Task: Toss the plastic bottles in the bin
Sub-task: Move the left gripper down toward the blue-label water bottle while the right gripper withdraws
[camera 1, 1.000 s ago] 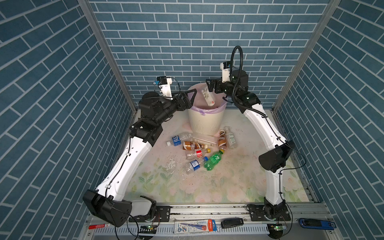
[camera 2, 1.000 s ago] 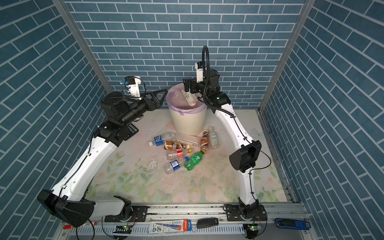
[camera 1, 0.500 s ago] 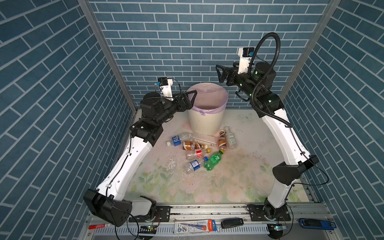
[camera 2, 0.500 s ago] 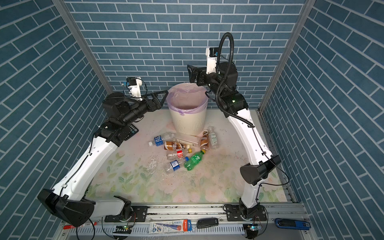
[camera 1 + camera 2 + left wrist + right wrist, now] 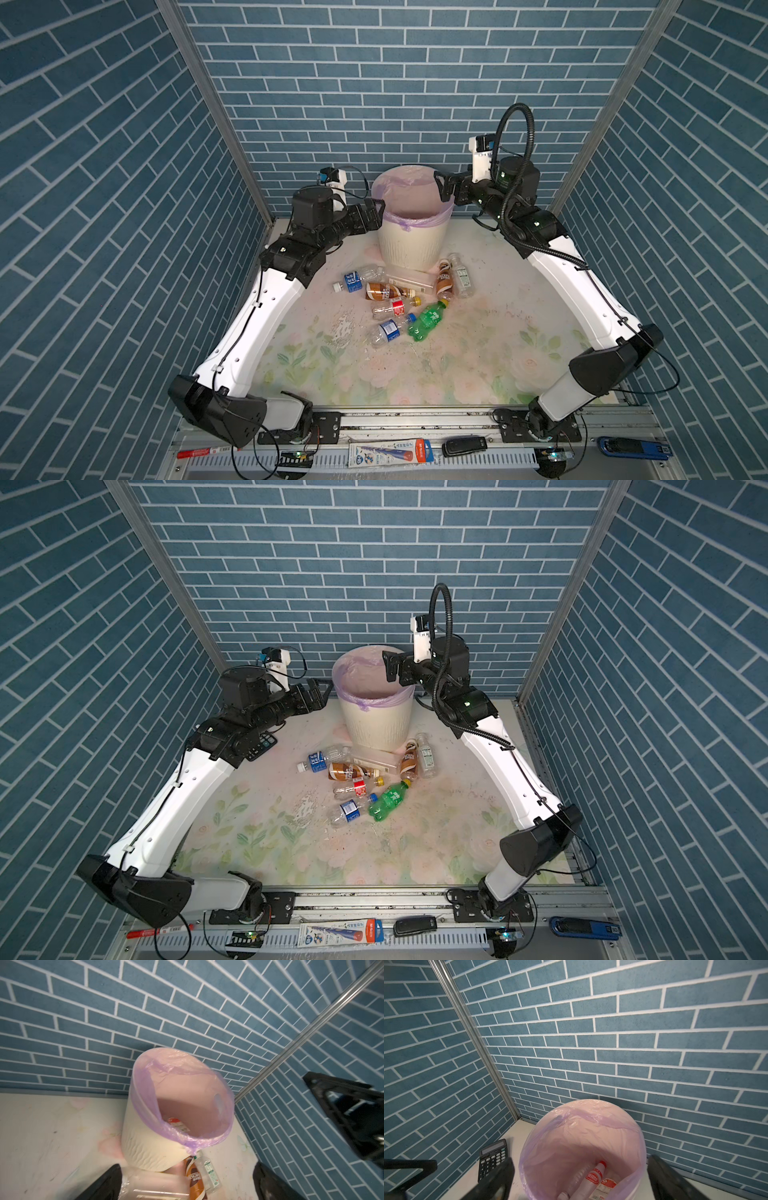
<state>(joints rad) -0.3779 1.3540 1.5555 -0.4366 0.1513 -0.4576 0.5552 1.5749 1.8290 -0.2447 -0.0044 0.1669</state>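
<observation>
The bin (image 5: 409,245) stands at the back middle in both top views, cream and ribbed with a lilac liner (image 5: 376,698). Inside it lie red-capped white bottles (image 5: 595,1176). Several plastic bottles lie in front of it: a green one (image 5: 428,320), brown-labelled ones (image 5: 384,291) (image 5: 444,280), and clear ones (image 5: 355,280) (image 5: 388,328). My left gripper (image 5: 376,212) hovers open and empty at the bin's left rim. My right gripper (image 5: 442,189) hangs open and empty over the right rim. In the wrist views the bin (image 5: 145,1147) (image 5: 583,1105) sits between open fingers (image 5: 104,1184) (image 5: 662,1176).
A black calculator (image 5: 492,1159) lies left of the bin, under my left arm (image 5: 259,746). A clear flat box (image 5: 409,282) lies among the bottles. On the front rail sit a red marker pen (image 5: 199,452), a packet (image 5: 390,453) and a blue tool (image 5: 633,448). Brick walls close three sides.
A white bottle seen at my right gripper above the bin is gone from there. The right arm swung up and back to the right, then came down toward the rim. The left arm came down a little.
</observation>
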